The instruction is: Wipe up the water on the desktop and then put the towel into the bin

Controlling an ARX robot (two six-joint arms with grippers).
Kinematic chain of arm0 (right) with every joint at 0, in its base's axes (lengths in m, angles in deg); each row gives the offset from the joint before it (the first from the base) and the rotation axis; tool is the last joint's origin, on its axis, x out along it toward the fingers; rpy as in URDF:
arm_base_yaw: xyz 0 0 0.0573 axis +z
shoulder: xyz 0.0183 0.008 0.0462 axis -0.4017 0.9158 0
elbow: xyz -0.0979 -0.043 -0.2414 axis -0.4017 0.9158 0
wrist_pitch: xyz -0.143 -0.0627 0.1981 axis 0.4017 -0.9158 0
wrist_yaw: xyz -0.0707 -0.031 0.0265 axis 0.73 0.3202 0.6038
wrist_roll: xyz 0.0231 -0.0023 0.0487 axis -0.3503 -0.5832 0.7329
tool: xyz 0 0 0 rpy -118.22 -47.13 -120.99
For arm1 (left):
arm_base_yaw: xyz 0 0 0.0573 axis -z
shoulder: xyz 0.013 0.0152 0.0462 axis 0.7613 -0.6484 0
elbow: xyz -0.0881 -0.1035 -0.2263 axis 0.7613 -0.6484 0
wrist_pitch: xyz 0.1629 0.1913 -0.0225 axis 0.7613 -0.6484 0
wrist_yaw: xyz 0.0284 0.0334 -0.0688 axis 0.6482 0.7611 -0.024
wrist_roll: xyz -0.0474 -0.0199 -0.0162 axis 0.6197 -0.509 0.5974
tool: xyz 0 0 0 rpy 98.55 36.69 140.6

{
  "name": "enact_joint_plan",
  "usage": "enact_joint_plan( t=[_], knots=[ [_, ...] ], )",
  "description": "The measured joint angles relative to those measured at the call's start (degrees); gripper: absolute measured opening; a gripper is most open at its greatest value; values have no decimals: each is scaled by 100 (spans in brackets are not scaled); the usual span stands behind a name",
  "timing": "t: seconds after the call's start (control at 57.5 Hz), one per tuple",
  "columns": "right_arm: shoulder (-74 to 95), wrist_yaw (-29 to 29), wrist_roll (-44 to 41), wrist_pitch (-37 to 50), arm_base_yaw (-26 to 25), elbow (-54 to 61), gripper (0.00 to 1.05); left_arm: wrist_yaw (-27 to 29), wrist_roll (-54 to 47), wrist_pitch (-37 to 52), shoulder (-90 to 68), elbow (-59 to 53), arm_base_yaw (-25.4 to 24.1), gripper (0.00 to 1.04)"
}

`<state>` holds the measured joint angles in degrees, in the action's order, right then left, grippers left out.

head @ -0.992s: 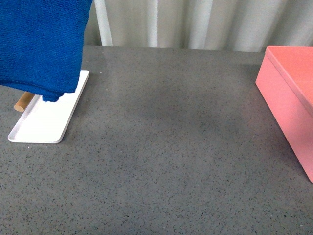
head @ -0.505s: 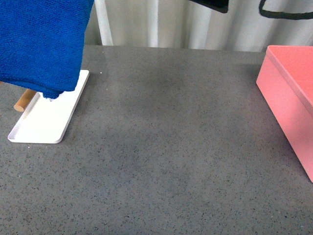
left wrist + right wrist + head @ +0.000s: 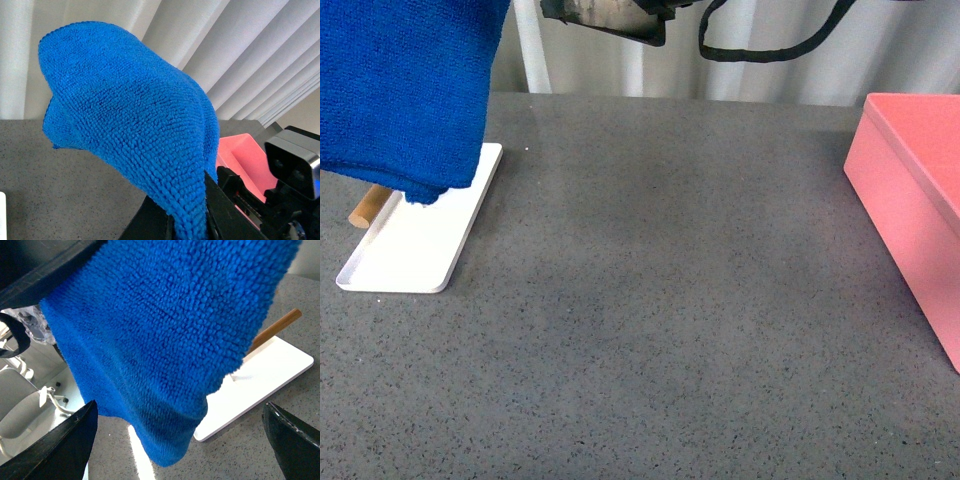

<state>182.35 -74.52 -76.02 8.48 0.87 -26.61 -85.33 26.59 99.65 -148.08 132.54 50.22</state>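
The blue towel (image 3: 405, 90) hangs in the air at the far left of the front view, above the white tray. My left gripper (image 3: 190, 220) is shut on the towel (image 3: 135, 115), which drapes over its jaws. My right gripper (image 3: 182, 440) is open, its fingertips (image 3: 65, 445) wide apart, close to the hanging towel (image 3: 160, 335). Part of the right arm (image 3: 610, 18) shows at the top of the front view. The pink bin (image 3: 920, 190) stands at the right edge of the speckled desktop (image 3: 670, 280); it also shows in the left wrist view (image 3: 245, 160).
A flat white tray (image 3: 415, 240) with a wooden rod (image 3: 368, 207) lies at the left on the desktop, under the towel. White pleated curtains (image 3: 770, 60) hang behind the far edge. A black cable (image 3: 770, 45) loops from the right arm.
The right arm has come into the front view at the top and moved left toward the towel. The towel hangs about where it was.
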Motion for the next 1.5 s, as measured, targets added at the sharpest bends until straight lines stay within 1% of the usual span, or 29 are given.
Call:
enact_joint_plan(
  t=[0.07, 0.191, 0.418, 0.522, 0.679, 0.766, 0.8, 0.852, 0.887, 0.957, 1.061, 1.096, 1.183, 1.305, 1.409, 1.461, 1.496],
  knots=[
    [214, 87, 2, 4, 70, -243, 98, 0, 0, 0, 2, 0, 0, 5],
    [442, 22, 81, 151, 166, -566, 98, 2, 0, 0, 0, 0, 0, 5],
    [660, 116, 251, 162, 402, -1130, 97, 2, 0, 0, 2, 0, 0, 5],
    [673, 197, 269, 33, 503, -1228, 77, 7, 0, 0, 0, 0, 0, 5],
    [673, 243, 358, 199, 542, -1180, 57, 9, -2, 0, 0, 0, 0, 5],
    [671, 291, 400, 328, 542, -1126, 43, 9, -2, 0, 0, 0, 0, 5],
    [671, 315, 409, 343, 535, -1113, 40, 9, -2, 0, 2, 0, 0, 5],
    [669, 348, 442, 407, 522, -1078, 31, 9, -2, 0, 0, 0, 0, 5],
    [667, 345, 474, 459, 514, -1056, 27, 9, -2, 0, 0, 0, 0, 5],
    [662, 345, 546, 575, 483, -1003, 17, 9, -2, 0, 0, 0, 0, 5],
    [634, 345, 588, 649, 450, -940, 6, 7, -2, 0, 0, 0, 0, 5],
    [614, 350, 588, 647, 444, -918, 5, 4, -4, 0, 0, 0, 0, 5],
    [555, 376, 588, 649, 424, -857, 5, -7, 0, 0, 0, 0, 9, 6],
    [452, 455, 507, 560, 404, -785, 5, -7, -2, 0, 0, 0, 11, 31],
    [380, 461, 490, 557, 378, -721, 5, -7, 0, 0, 0, 0, 9, 44],
    [341, 468, 461, 529, 361, -708, 5, -2, 0, 0, 0, 0, 9, 54],
    [310, 485, 446, 520, 350, -691, 5, -4, -2, 0, 0, 0, 9, 60]
  ],
)
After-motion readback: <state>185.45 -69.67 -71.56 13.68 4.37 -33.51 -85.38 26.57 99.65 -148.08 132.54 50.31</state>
